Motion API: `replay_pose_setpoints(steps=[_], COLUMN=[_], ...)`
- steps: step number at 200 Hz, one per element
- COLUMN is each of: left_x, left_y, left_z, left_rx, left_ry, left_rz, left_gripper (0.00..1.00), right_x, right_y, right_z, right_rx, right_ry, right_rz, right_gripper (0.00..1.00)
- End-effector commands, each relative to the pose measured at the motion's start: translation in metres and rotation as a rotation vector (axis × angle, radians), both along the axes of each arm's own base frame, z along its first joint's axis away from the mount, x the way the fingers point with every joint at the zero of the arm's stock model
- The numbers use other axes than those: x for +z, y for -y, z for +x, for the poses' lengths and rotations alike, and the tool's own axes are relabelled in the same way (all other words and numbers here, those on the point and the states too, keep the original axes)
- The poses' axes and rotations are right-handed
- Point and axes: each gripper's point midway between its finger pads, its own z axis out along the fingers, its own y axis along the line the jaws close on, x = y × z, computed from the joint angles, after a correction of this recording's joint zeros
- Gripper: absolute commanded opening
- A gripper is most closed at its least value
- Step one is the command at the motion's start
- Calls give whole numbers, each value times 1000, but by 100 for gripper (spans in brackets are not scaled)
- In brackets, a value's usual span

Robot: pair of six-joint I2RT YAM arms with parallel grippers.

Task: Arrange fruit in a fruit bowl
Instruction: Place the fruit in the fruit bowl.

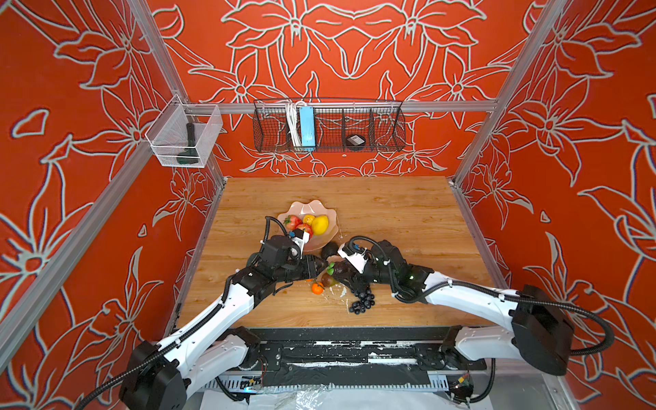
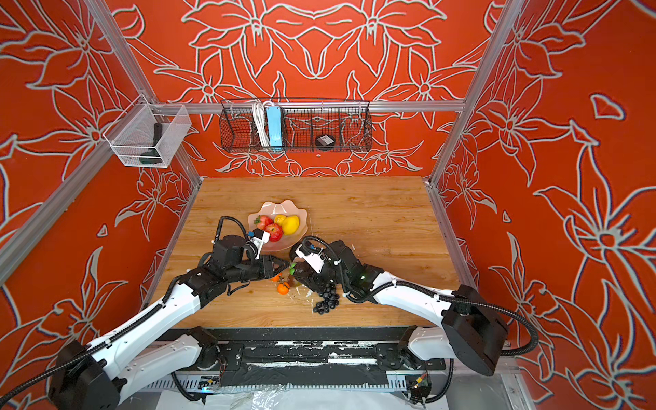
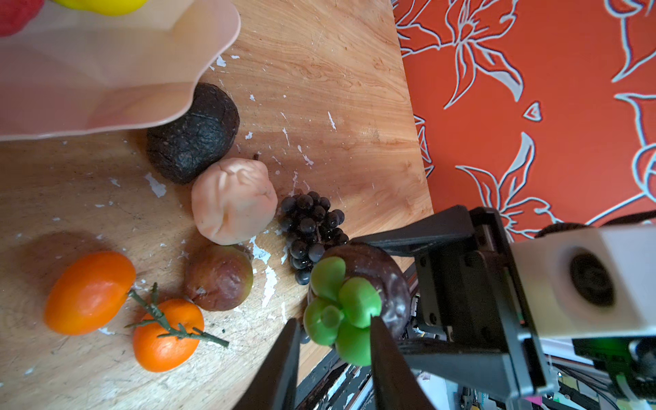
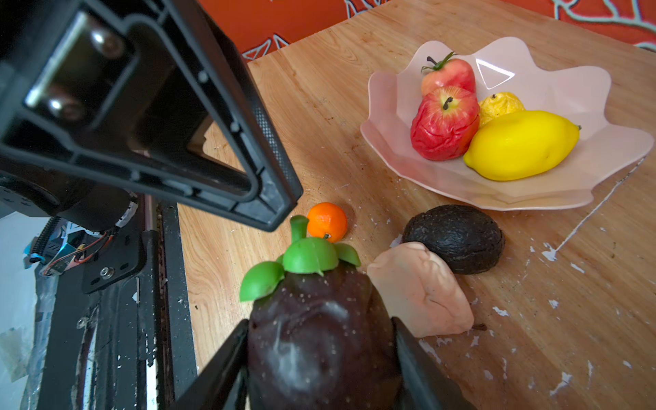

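Dark purple toy fruit with green leafy cap: clamped at its sides between the jaws of the right gripper. Left gripper meets it head-on, fingers narrowly apart either side of the cap (contact cannot be told). Shallow pale pink scalloped bowl sits near on the wooden table, just beyond the wrinkled black avocado and cream lumpy piece. It holds red fruits and a smooth yellow lemon.

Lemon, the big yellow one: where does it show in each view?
In a top view: lemon, mid-table, in the pink bowl.
In a top view: the same spot.
Left wrist: a yellow sliver cut by the frame edge.
Right wrist: whole, beside the red apple.
Shared landmark: the pink bowl.
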Motion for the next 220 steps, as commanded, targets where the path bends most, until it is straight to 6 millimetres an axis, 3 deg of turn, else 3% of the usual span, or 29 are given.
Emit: replay_pose_setpoints(steps=[1, 82, 220], left_x=[1, -14, -15], left_y=[3, 4, 10], left_z=[0, 2, 1], left_rx=[-1, -3, -23], left_ry=[2, -43, -48], left_rz=[-13, 28, 26], left_gripper=[32, 27, 10], right_x=[2, 2, 1], right_y=[-6, -10, -12], right_z=[1, -2, -2], right_rx=[6, 16, 11], right_ry=[27, 31, 38], right_rz=[4, -2, -10], right_gripper=[45, 45, 44])
